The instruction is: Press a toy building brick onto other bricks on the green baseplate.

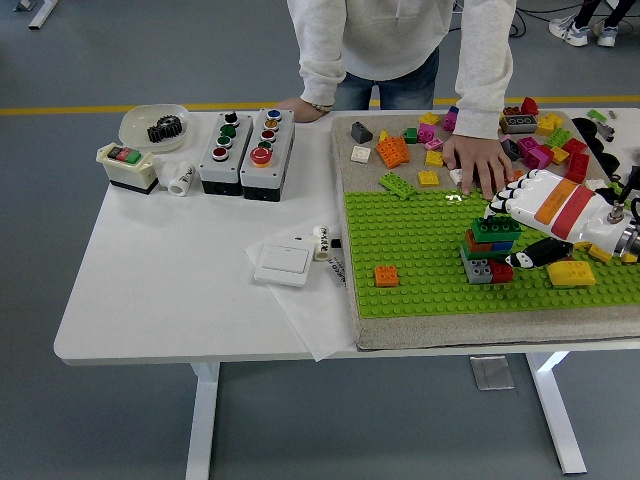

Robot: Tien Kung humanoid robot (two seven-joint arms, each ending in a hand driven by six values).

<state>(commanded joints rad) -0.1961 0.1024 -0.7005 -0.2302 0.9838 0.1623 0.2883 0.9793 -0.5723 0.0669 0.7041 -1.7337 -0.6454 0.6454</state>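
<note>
Green brick [495, 229] tops the small stack of bricks [487, 258] on my green baseplate [420, 255], and my right robot hand [515, 225] has its fingers partly open at it from the right. Near the front lie an orange brick [386, 275] and a yellow brick [571, 273]. Farther back, a person's hand [478, 163] rests flat among loose bricks [420, 140]. On the surface [170, 270] at far left, a white dish [153, 126] holds a black gear [163, 128].

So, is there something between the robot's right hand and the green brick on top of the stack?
Nothing visible. The right hand is already at the green brick, which sits on the brick stack.
</note>
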